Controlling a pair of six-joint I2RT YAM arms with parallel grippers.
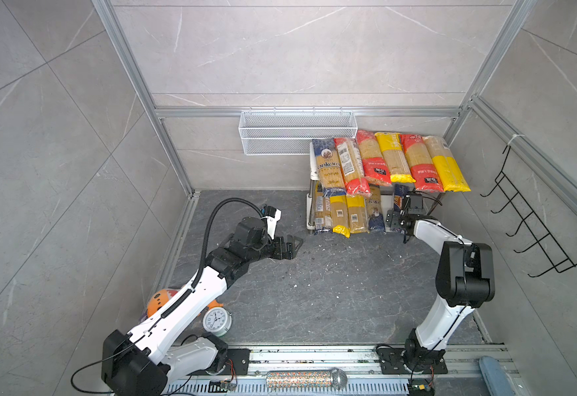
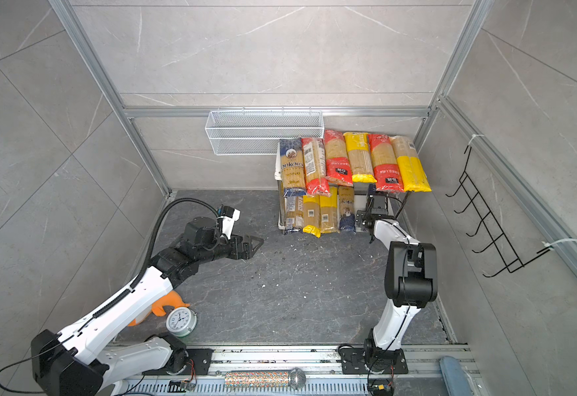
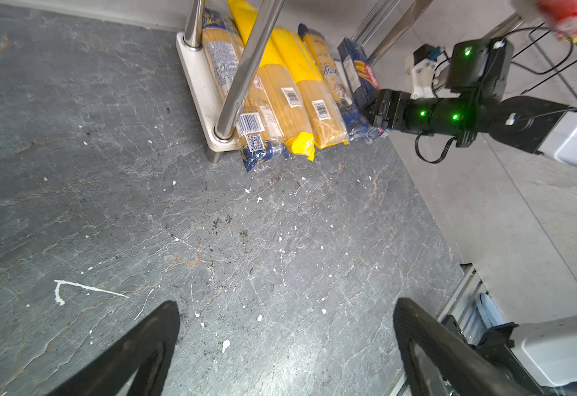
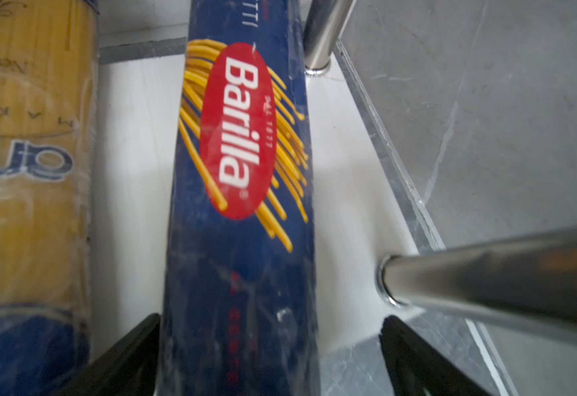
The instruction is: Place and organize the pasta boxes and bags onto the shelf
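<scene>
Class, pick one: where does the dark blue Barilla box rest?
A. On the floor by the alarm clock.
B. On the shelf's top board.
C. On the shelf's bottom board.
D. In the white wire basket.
C: in the right wrist view the Barilla box rests on the shelf's white bottom board, between the open fingers of the right end effector.

Left gripper [image 3: 287,305] jaws spread over dark floor [image 3: 211,223], pasta bags [image 3: 300,99] on lower shelf [image 3: 199,89], right gripper [image 3: 371,115] at Barilla box [image 3: 357,72].
</scene>
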